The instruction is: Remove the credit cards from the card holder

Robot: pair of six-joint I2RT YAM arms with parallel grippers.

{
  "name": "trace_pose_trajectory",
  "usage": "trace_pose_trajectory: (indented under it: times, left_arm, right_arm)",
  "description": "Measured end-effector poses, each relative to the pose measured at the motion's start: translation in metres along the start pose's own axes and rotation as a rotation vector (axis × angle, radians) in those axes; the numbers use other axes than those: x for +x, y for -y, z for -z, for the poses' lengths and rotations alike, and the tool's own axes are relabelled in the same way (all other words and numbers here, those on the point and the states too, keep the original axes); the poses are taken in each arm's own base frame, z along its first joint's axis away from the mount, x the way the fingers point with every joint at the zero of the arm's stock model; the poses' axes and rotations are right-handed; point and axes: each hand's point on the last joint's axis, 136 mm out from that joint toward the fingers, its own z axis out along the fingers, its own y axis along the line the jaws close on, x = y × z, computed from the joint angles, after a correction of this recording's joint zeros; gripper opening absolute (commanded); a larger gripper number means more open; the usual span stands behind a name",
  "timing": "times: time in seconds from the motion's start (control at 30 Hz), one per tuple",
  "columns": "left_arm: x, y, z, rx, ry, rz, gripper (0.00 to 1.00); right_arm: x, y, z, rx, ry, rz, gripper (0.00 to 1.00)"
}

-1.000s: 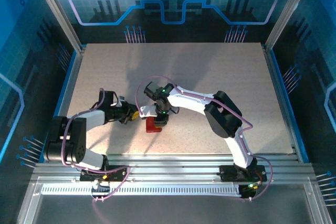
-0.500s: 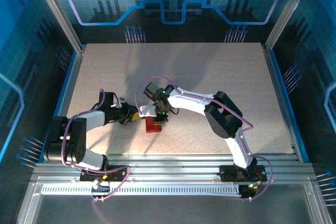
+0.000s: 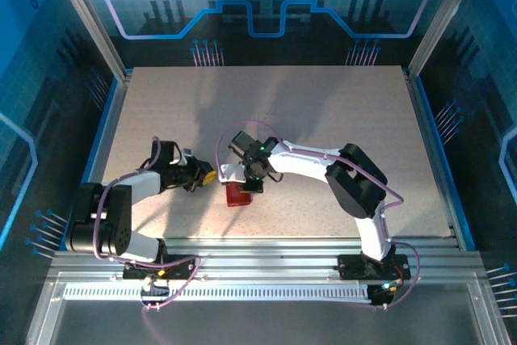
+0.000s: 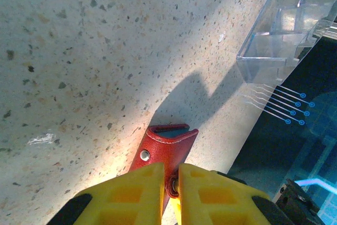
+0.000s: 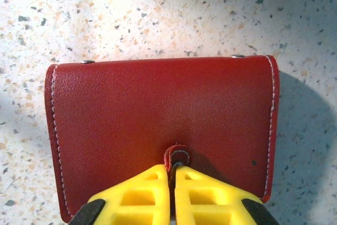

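Shifted toward 3 o'clock and pinched shut since a second ago: right gripper (image 5: 171,175), now on the strap tab (image 5: 176,154).

Holds the closed card holder (image 5: 158,109) by that tab, red body at 12 o'clock of the jaws, long axis 9 to 3. Clamped at one edge by the left gripper (image 4: 171,175) from 9 o'clock. Lies toward 7 o'clock of table (image 3: 323,119) centre, rims well apart, room all round. Likely needs unsnapping before drawing any credit cards.

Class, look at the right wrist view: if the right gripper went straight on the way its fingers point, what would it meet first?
The card holder. The right gripper is shut on its strap tab, and the holder lies directly ahead, as far as this view shows.
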Motion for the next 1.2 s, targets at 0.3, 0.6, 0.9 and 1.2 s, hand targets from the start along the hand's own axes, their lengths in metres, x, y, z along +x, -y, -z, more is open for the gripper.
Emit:
trace_pose_trajectory:
  times: [0.3,0.6,0.9,1.2]
  left_arm:
    - [0.014,0.004,-0.008,-0.015,-0.038,-0.011,0.15]
    - [0.048,0.036,-0.030,-0.016,-0.118,-0.096,0.08]
    - [0.076,0.025,-0.059,-0.041,-0.201,-0.048,0.05]
    - [0.079,0.009,-0.068,-0.051,-0.212,-0.014,0.01]
  right_arm:
    - [0.013,-0.007,0.010,0.017,0.081,-0.090,0.01]
    - [0.026,-0.012,0.017,0.077,0.202,-0.185,0.02]
    - [0.021,-0.005,0.011,0.140,0.306,-0.222,0.00]
    - [0.024,-0.003,0.012,0.201,0.382,-0.273,0.00]
